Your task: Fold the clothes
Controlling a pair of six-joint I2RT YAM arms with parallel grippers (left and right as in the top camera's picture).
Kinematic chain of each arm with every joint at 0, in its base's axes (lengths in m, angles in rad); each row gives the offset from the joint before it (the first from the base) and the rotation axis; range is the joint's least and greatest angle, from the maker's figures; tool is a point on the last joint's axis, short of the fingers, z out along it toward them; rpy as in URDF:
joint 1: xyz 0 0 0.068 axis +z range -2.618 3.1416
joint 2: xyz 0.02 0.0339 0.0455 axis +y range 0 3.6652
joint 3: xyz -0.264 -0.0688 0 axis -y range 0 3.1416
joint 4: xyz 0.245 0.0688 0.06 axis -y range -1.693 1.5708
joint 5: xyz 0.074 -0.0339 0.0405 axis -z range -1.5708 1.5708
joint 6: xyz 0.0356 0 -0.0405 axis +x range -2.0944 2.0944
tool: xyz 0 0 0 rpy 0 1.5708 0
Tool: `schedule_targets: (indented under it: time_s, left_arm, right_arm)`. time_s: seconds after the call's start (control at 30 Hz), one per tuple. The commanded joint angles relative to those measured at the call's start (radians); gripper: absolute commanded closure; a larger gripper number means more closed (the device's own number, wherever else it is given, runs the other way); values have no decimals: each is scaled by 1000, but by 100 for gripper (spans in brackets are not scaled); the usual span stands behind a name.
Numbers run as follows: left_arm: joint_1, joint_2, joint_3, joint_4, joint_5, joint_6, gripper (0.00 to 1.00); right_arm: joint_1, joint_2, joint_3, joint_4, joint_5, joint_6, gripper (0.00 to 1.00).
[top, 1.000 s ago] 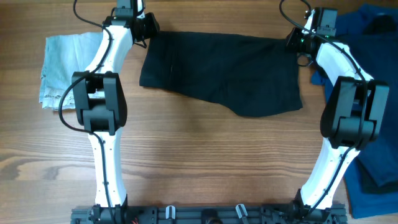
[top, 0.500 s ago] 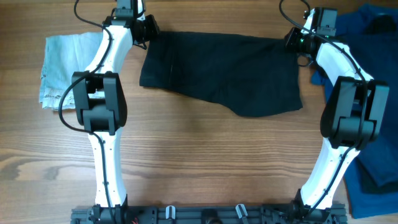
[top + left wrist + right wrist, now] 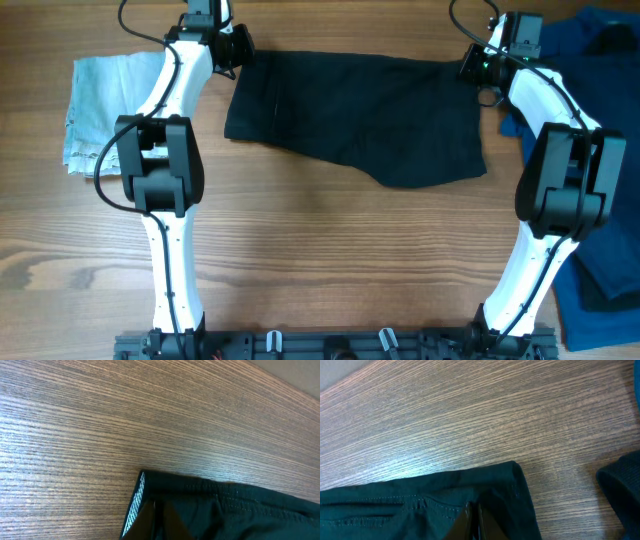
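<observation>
The black shorts (image 3: 360, 115) lie spread flat across the far middle of the table, waistband along the far edge. My left gripper (image 3: 238, 47) is shut on the shorts' far left corner; in the left wrist view the fingers (image 3: 159, 522) pinch the black fabric (image 3: 235, 510) beside its checked inner lining. My right gripper (image 3: 472, 62) is shut on the far right corner; in the right wrist view the fingers (image 3: 475, 522) pinch the waistband (image 3: 420, 497).
A folded pale-blue denim piece (image 3: 105, 105) lies at the far left. A pile of dark blue garments (image 3: 600, 150) fills the right edge; a bit shows in the right wrist view (image 3: 622, 487). The wooden table (image 3: 330, 260) spreads toward the front.
</observation>
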Motion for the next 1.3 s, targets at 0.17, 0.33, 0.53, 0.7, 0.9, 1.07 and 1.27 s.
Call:
schedule_targets:
  time_s: [0.17,0.33,0.53,0.7,0.9,1.07,1.27]
  left_arm:
    - [-2,7,8,-24,5,2,63]
    - [-2,8,8,-60,5,5,62]
    - [-3,8,8,-60,5,5,82]
    - [-3,8,8,-64,5,5,96]
    - [-3,8,8,-63,5,5,96]
    - [-3,8,8,-63,5,5,96]
    - [-2,-16,8,-63,5,6,96]
  right_arm:
    - [2,14,2,-1,3,-7,95]
    - [2,14,2,-2,23,-6,96]
    - [2,14,2,-14,22,-5,90]
    - [2,14,2,-20,22,-3,70]
    - [2,14,0,-13,26,-3,69]
    - [2,25,0,-3,25,1,84]
    - [2,38,2,8,21,-30,96]
